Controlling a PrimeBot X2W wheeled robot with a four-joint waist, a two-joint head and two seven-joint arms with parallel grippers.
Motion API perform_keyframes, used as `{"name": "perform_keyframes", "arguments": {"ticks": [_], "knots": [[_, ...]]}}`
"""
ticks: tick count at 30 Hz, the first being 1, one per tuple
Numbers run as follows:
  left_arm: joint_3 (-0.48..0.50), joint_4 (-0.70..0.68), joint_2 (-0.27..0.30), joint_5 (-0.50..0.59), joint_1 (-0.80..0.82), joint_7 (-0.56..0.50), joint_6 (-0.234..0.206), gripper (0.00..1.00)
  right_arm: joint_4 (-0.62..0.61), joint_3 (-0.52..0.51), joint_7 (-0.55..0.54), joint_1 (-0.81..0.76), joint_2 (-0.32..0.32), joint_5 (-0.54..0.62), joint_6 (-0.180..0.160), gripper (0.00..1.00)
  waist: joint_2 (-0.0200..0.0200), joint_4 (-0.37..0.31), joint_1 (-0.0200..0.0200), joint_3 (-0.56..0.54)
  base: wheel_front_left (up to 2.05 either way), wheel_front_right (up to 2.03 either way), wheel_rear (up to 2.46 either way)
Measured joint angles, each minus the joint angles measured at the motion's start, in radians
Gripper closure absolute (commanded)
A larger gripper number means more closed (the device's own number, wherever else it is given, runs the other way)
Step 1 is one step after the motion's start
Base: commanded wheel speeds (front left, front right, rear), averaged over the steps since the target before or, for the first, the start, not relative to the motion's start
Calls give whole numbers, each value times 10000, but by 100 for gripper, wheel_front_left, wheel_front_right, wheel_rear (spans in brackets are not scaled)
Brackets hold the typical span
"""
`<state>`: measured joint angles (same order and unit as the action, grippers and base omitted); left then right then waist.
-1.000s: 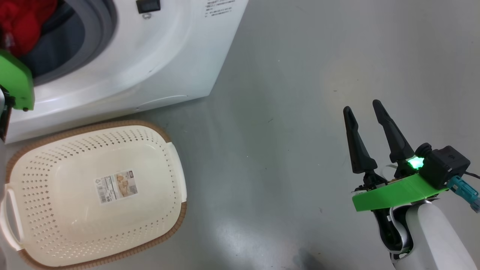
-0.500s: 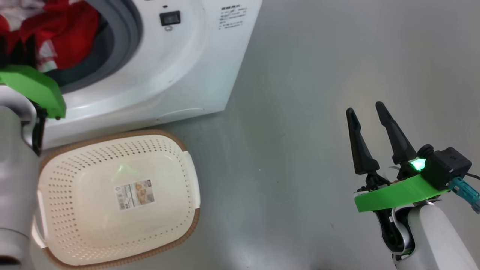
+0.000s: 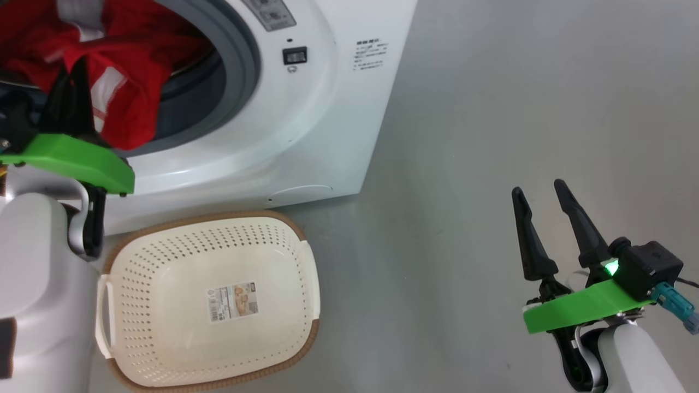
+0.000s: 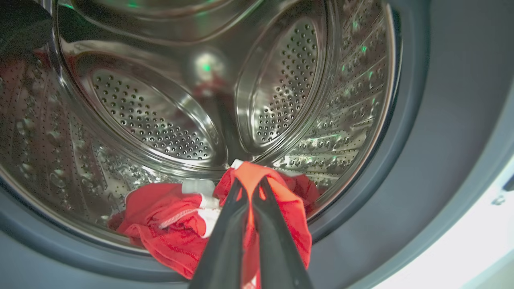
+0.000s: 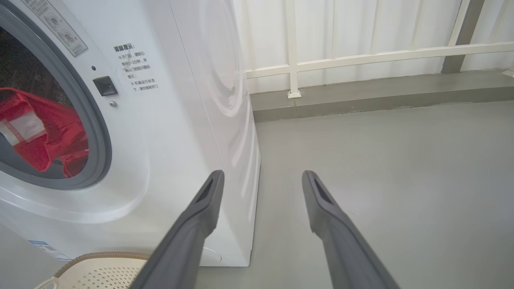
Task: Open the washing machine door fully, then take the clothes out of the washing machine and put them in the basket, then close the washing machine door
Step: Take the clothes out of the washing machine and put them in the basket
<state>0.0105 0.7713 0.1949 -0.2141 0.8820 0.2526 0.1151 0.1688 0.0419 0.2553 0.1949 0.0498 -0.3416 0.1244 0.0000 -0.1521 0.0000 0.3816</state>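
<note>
Left hand (image 4: 249, 182) is gripping the red clothes (image 4: 168, 224) at the drum (image 4: 160, 120) lip, right hand (image 3: 538, 188) hanging open; lifting clear of the gasket (image 4: 421, 140) before reaching the basket (image 3: 202, 217) looks wisest.

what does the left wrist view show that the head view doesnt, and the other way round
Left wrist view: the inside of the steel drum, its perforated walls and paddles, behind the pinch.
Head view: the basket on the floor before the machine, holding nothing but a sticker, and the right gripper open over the floor.
Both: the left gripper shut on the red clothes at the drum's mouth, ringed by the grey gasket.
</note>
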Motion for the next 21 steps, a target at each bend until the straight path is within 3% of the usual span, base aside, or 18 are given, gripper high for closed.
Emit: {"name": "perform_keyframes", "arguments": {"ticks": [21], "knots": [[1294, -5701, -1164, -182, -2974, 15, 100, 100, 132, -81, 0, -763, 65, 0, 0, 0, 0, 698, 0, -1249, 0, 0, 0]]}}
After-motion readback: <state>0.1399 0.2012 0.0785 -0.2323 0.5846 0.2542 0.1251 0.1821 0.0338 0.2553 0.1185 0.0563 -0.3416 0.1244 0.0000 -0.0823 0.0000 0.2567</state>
